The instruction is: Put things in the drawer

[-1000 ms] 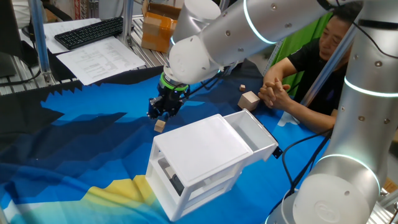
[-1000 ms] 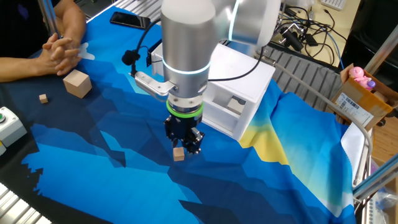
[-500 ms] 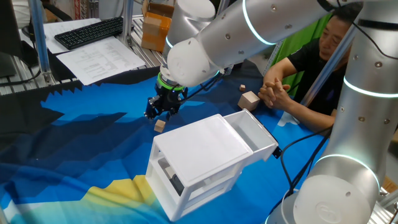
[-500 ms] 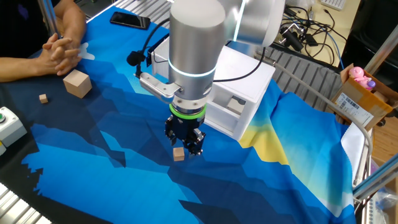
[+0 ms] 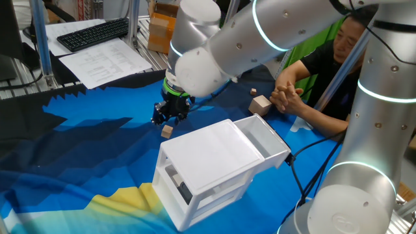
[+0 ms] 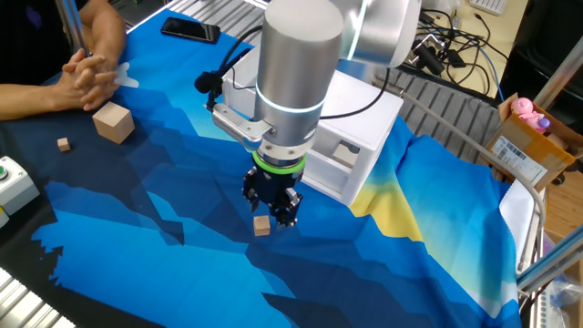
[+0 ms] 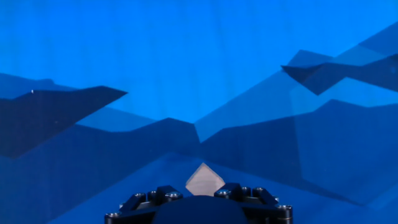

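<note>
End effector (image 5: 168, 114): black two-finger unit below a green collar, pointing down at the worktop (image 5: 78, 149), which is draped in a blue cloth with darker angular shapes and a yellow patch. It hangs just above a small wooden cube (image 5: 167, 131). The fingers are parted, and nothing appears to be between them.

The other fixed view: end effector (image 6: 273, 202) directly over the small wooden cube (image 6: 262, 225), seemingly not touching it.

Hand view: the black body of the end effector (image 7: 199, 202) at the bottom edge, with the small wooden cube (image 7: 204, 180) showing as a pale corner just beyond it on the cloth; the fingers show parted on either side of the cube.

Drawer (image 5: 266, 140): upper tray of the white cabinet (image 5: 208, 169), pulled out toward the seated person; its inside appears bare white. Only one fixed view looks into it; in the other the arm hides the drawer.

Second small cube (image 6: 63, 144): on the cloth near the person's clasped hands (image 6: 84, 77), well apart from the end effector, also seen as second small cube (image 5: 253, 91).

Larger wooden block (image 6: 113, 122): beside those hands.

Only the other fixed view shows a green button box (image 6: 14, 182) at the worktop edge.
</note>
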You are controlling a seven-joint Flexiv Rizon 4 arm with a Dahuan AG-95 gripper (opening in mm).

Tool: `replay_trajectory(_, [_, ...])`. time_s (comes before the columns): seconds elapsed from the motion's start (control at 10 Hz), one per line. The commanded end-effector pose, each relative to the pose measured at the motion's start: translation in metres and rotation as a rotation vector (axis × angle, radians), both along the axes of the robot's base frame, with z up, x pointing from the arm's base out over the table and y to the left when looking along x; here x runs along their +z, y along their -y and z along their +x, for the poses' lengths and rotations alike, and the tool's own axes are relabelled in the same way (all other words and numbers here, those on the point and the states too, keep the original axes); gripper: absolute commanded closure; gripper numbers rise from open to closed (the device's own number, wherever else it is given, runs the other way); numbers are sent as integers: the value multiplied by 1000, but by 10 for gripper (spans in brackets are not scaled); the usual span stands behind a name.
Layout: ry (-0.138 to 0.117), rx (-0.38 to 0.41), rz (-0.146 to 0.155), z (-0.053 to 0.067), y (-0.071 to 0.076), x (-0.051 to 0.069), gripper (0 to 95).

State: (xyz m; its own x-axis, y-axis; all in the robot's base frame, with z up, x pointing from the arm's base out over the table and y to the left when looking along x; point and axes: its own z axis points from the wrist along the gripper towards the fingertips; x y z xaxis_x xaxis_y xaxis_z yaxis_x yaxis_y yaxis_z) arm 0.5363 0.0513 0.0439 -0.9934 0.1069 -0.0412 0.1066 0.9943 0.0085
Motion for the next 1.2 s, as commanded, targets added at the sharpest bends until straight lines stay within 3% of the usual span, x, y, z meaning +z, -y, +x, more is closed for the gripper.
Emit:
replay_trajectory(0.1, [-50,39,11,1,-1,-2,380])
replay_trajectory(0.3, [-35,42,3,1,-1,-14,380])
replay_trajectory(0.7, [-28,47,7,-1,3,-30,380])
replay_trajectory(0.8, [-28,54,7,-1,3,-31,570])
replay_trajectory(0.9, [-27,58,10,-1,4,-32,950])
replay_trajectory(1.2, [-24,59,12,-2,5,-34,950])
